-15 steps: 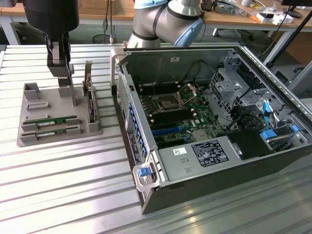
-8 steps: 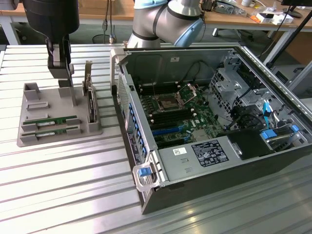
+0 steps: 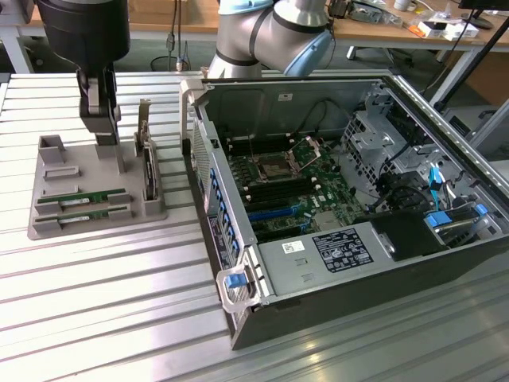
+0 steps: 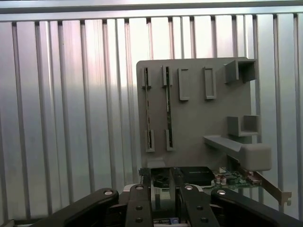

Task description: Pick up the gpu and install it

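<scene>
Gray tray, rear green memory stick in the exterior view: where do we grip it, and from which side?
Likely from straight above, pinching its two flat faces near mid-length. The memory stick appears to stand on edge in a slot of the tray, long top edge exposed, ends seated in blocks. The second stick runs parallel close by, limiting clearance.

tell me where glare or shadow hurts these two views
Exterior view: bright reflections streak the ribbed metal table, and the drive-bay end of the computer case lies in shadow. Wrist view: glare washes the table ribs near white, while the grey holder stays evenly lit.
</scene>
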Available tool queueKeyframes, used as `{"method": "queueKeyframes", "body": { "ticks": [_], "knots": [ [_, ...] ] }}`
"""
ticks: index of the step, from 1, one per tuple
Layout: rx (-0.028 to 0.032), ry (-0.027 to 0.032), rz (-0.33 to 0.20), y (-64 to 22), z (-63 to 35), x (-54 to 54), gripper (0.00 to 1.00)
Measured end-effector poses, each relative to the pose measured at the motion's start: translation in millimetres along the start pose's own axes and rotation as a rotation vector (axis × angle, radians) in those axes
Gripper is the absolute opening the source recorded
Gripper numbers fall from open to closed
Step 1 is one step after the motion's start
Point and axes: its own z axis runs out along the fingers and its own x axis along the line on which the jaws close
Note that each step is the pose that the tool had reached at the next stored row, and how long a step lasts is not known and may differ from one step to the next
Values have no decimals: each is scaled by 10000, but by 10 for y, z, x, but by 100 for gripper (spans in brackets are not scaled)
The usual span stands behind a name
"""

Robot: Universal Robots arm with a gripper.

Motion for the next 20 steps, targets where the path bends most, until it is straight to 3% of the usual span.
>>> {"method": "queueKeyframes", "body": {
  "ticks": [20],
  "knots": [
    [0, -1, 0, -5, 104, 3, 30]
  ]
}}
